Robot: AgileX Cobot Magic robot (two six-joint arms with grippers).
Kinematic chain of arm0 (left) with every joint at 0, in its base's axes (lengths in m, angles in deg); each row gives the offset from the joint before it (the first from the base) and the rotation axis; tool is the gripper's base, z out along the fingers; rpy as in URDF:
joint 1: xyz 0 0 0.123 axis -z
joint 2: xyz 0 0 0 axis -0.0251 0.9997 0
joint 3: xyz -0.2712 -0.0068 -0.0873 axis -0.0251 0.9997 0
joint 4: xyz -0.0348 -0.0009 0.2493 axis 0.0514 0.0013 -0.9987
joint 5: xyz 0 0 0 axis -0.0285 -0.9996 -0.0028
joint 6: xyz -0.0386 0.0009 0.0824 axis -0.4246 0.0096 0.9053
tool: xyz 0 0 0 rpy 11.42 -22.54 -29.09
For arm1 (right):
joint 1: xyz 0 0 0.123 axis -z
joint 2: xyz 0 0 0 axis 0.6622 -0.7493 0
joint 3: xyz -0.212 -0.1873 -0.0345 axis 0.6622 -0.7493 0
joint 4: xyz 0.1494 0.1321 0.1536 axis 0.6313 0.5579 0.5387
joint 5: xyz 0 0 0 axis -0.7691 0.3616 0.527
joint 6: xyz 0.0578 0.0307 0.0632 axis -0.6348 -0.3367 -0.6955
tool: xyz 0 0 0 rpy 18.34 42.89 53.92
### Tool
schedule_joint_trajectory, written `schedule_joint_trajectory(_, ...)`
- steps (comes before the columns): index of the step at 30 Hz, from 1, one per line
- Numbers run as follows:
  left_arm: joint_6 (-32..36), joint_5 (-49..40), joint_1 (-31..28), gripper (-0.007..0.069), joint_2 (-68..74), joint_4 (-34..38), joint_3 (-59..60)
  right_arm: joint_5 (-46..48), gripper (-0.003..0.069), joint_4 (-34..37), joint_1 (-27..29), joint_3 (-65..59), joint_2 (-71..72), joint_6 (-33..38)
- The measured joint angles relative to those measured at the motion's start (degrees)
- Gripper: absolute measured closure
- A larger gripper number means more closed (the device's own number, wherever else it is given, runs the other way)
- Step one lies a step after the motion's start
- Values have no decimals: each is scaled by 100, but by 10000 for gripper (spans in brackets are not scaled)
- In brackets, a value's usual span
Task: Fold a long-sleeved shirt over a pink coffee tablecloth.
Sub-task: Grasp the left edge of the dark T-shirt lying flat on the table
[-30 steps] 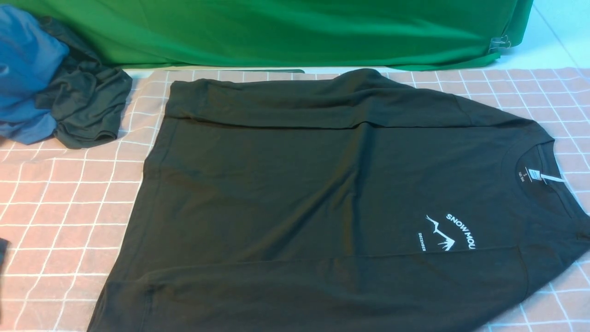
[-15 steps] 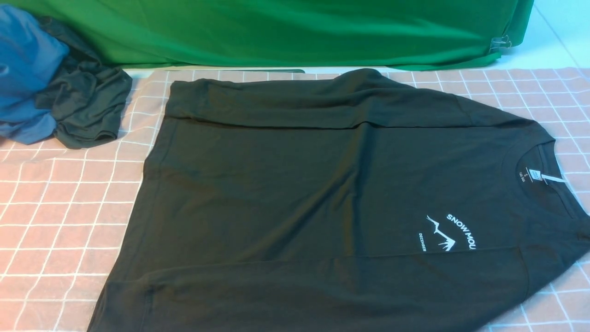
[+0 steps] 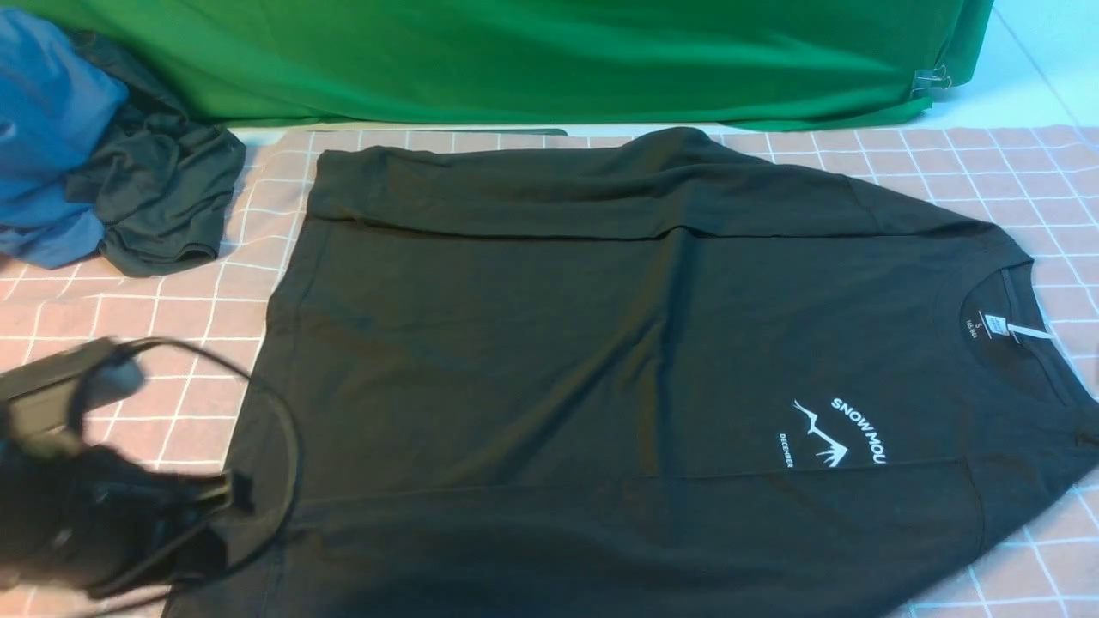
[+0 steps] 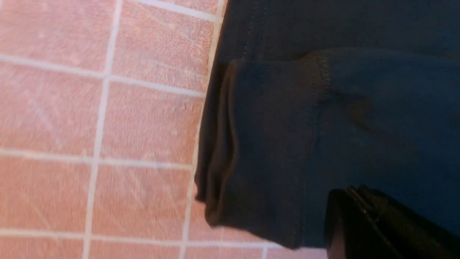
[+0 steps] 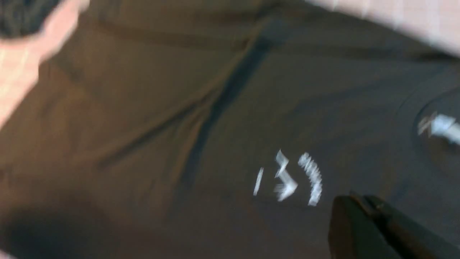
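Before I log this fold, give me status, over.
Left pincer shut, right pincer shut. Shirt flat on tablecloth, sleeves folded in. Dark bundle far left, clear.

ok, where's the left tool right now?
Front view, lower left: the left tool sits shut at the near-left hem corner of the long-sleeved shirt, beside the bare pink coffee tablecloth.

Front camera overlooks shirt — wrist cameras close above it.

Probably test lab: clipped green backdrop.
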Motion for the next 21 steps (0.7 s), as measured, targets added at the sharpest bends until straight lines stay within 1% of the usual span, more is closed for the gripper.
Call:
schedule_joint_trajectory(3,99,-45,5,610,652,-98,-426,-96,619,111,-241,-169,-103,95)
schedule_joint_trajectory(4,105,-31,5,610,671,-127,-442,-110,619,120,-267,-180,-103,94)
schedule_joint_trajectory(6,139,222,5,610,755,-406,-542,-319,619,147,-374,-321,-103,101)
schedule_joint_trajectory(11,185,674,5,608,762,-731,-563,-515,619,166,-385,-630,-103,101)
schedule_joint_trajectory(15,337,844,11,564,793,-773,-563,-534,619,192,-385,-733,-103,101)
schedule_joint_trajectory(19,672,856,11,431,1042,-784,-563,-720,619,218,-385,-745,-103,116)
schedule_joint_trajectory(21,762,883,11,328,1250,-784,-563,-822,620,226,-385,-745,-103,118)
